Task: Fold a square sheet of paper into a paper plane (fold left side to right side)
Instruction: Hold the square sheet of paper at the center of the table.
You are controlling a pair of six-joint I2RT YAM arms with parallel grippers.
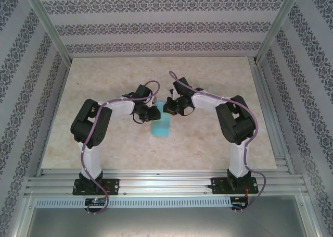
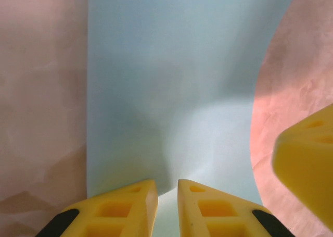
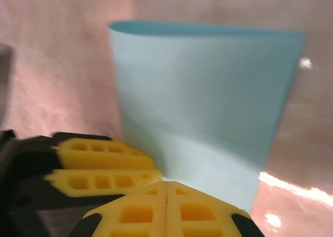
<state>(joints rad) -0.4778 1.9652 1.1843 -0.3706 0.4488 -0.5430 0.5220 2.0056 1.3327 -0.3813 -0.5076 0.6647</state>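
Observation:
The square sheet of paper (image 1: 162, 128) is light blue and lies doubled over as a rectangle in the middle of the table, with no paper plane shape to it. In the left wrist view the sheet (image 2: 171, 80) has a curved upper layer that ends at my left gripper (image 2: 167, 187), whose yellow fingers stand a narrow gap apart over it. My right gripper (image 3: 166, 184) is shut, tips together over the far end of the sheet (image 3: 208, 91). Both grippers meet at the sheet's far end, left gripper (image 1: 152, 114) beside right gripper (image 1: 168, 108).
The beige marbled table (image 1: 218, 80) stretches round the sheet on all sides. Aluminium rails (image 1: 166, 182) run along the near edge and another rail (image 1: 266, 107) along the right. Patterned walls enclose the table.

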